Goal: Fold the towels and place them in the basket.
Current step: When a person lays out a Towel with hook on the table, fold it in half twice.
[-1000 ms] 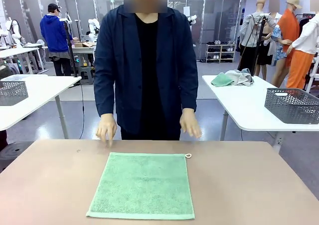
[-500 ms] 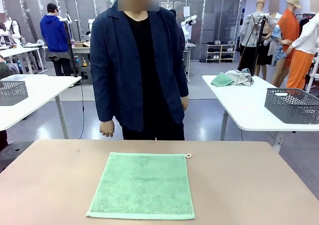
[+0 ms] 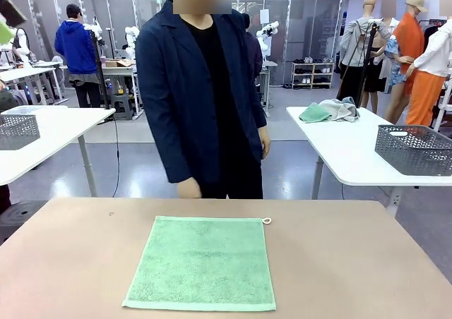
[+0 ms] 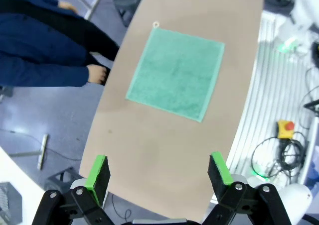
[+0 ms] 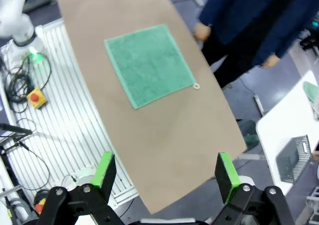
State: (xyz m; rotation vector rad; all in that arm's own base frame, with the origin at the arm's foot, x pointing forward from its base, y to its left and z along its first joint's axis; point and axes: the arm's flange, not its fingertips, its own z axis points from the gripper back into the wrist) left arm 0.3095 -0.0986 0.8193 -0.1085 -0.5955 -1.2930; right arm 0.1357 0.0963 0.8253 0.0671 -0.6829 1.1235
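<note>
One mint green towel (image 3: 201, 262) lies flat and unfolded on the brown table (image 3: 353, 262), with a small loop (image 3: 266, 221) at its far right corner. My left gripper (image 4: 159, 172) hangs open high above the table, the towel (image 4: 175, 71) far below and ahead of its fingers. My right gripper (image 5: 167, 171) is also open and high up, with the towel (image 5: 148, 64) well beyond its green pads. Neither gripper holds anything. There is no basket on this table.
A person in a dark blue jacket (image 3: 201, 93) stands at the far edge, one hand (image 3: 189, 188) hanging just behind it. Neighbouring white tables carry dark grey mesh baskets (image 3: 413, 149) (image 3: 18, 130) and a heap of cloth (image 3: 328, 110).
The person has lifted both hands off the table's far edge, lowered them and turned a little to one side. The towel has not moved, but both grippers have shifted sideways.
</note>
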